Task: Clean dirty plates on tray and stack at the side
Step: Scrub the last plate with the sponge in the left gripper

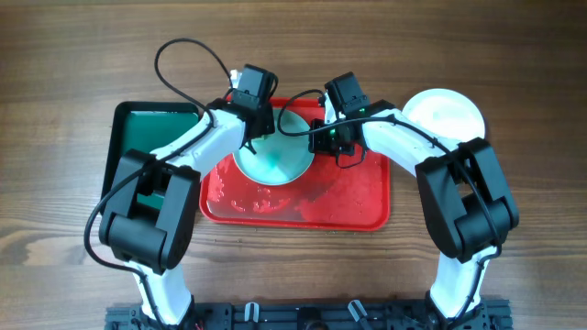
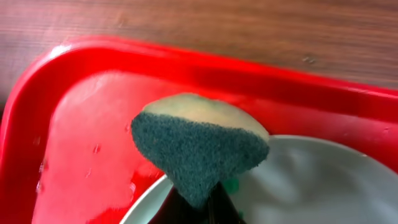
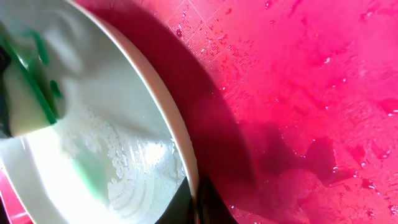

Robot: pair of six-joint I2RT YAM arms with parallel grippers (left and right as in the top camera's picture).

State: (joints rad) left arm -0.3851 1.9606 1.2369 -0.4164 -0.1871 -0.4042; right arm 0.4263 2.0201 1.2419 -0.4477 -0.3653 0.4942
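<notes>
A pale aqua plate [image 1: 273, 154] with green smears and soap foam stands tilted on the red tray [image 1: 353, 197]. My right gripper [image 1: 323, 137] is shut on the plate's right rim [image 3: 186, 163], holding it up off the tray [image 3: 311, 93]. My left gripper [image 1: 259, 112] is shut on a sponge [image 2: 199, 146] with a dark green scrub face and yellow back, held at the plate's upper left edge [image 2: 311, 180], above the tray [image 2: 81, 155]. A clean white plate [image 1: 447, 115] lies on the table right of the tray. A third plate is not in view.
A smaller black-rimmed green tray [image 1: 151, 128] lies left of the red tray, partly under my left arm. The red tray is wet with droplets. Wooden table [image 1: 73, 55] lies all around.
</notes>
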